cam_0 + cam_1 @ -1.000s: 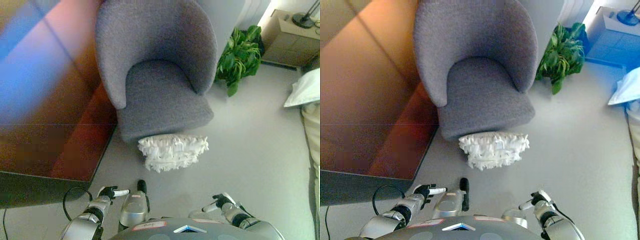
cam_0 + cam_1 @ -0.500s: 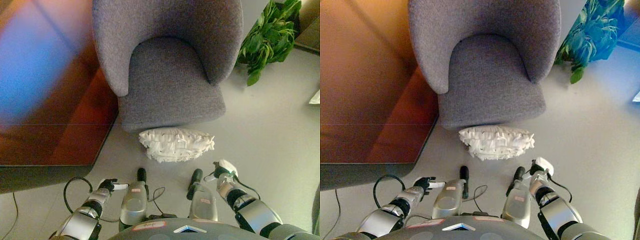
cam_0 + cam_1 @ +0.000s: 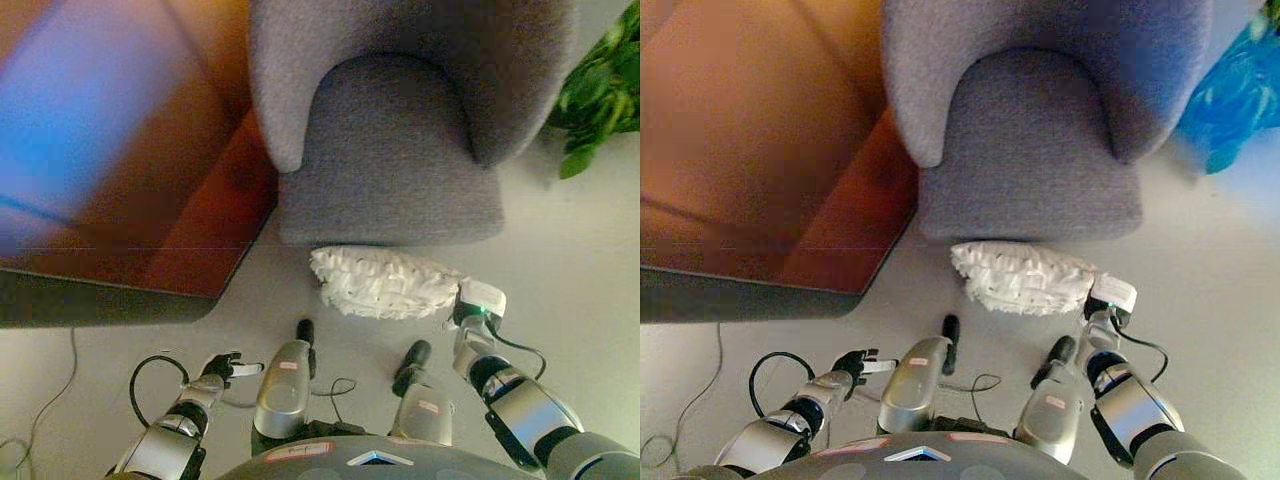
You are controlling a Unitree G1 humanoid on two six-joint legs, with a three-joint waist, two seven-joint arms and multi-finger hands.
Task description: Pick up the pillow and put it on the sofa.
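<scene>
— Two hands show, and only one has moved toward the work. Your right hand (image 3: 470, 318) has come forward and now sits at the right end of the pillow (image 3: 385, 283), where half a second ago it hung a little short of that end.

— Is it holding the pillow?

— You can't tell from here. The white cover at the wrist hides the fingers, so whether they are open or closed on the fabric is not visible.

— And where does the pillow lie?

— On the floor (image 3: 560, 270), just in front of the grey armchair (image 3: 400, 130), its rear edge against the base of the seat. That matches the earlier frames; the whole view has shifted to the right, so that is your camera moving, not the pillow.

— The other hand?

— Your left hand (image 3: 222, 367) stays low at the lower left, well apart from the pillow, one white-tipped finger straight and pointing right, holding nothing. A green plant (image 3: 600, 90) shows at the right edge beside the armchair.
</scene>
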